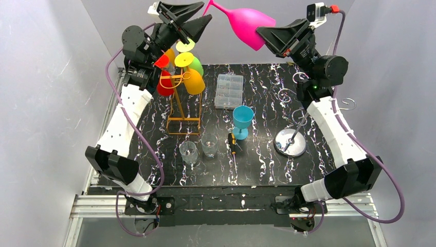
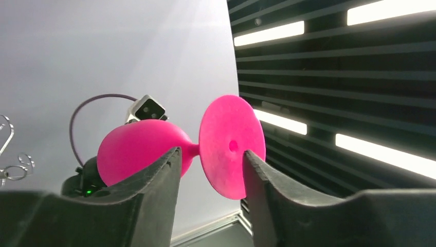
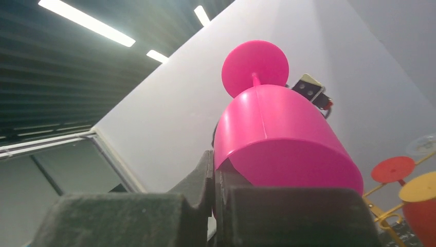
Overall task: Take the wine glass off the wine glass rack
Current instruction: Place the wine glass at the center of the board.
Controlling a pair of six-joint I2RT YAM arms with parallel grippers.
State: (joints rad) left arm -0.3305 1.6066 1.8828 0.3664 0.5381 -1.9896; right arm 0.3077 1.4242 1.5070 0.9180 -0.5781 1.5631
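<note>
A pink wine glass (image 1: 246,24) hangs tilted in the air above the table's far edge, off the orange wire wine glass rack (image 1: 180,105). My right gripper (image 1: 265,35) is shut on the rim of its bowl; in the right wrist view the pink glass (image 3: 280,139) rises from the pinched jaws of the right gripper (image 3: 214,163). My left gripper (image 1: 205,14) is open beside the glass's foot. In the left wrist view the left gripper (image 2: 212,152) has its jaws apart, with the pink glass's foot (image 2: 229,136) and stem between them. Red, yellow and green glasses (image 1: 194,81) hang on the rack.
On the black marbled table stand a teal goblet (image 1: 242,119), a clear plastic box (image 1: 229,91), two clear tumblers (image 1: 188,152), a small screwdriver (image 1: 233,146) and a silver hook stand (image 1: 290,141). Grey walls close in both sides.
</note>
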